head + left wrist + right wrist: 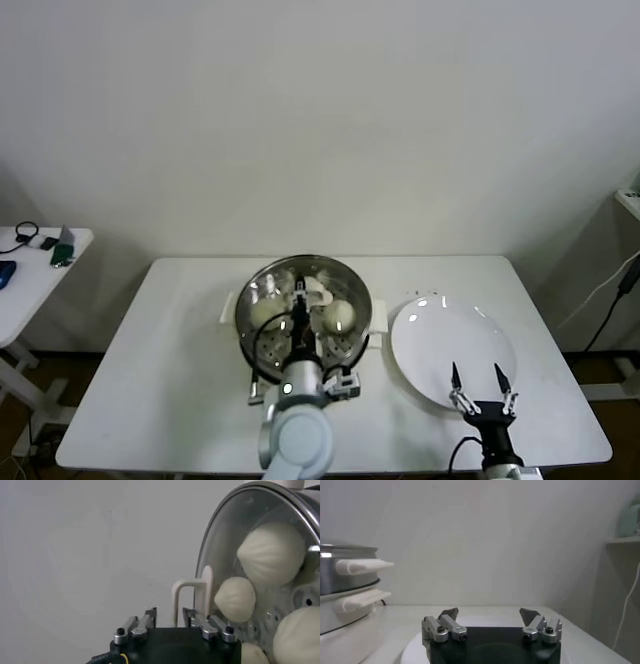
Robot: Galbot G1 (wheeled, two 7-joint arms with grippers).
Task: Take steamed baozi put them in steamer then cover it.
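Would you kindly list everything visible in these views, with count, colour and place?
Steamer: one, shiny steel on a white base, middle of the table.
Cover: one, clear glass with a cream handle, on the steamer.
Baozi: four seen through the cover in the left wrist view, cream-white, inside the steamer.
Plate: one, white, bare, beside the steamer on the robot's right.
Table: one, white.
Side table: one, white, far left, holding small items.
Left gripper: over the cover, at its handle.
Right gripper: open, over the plate's near edge.

White table carries the steamer and a plate.
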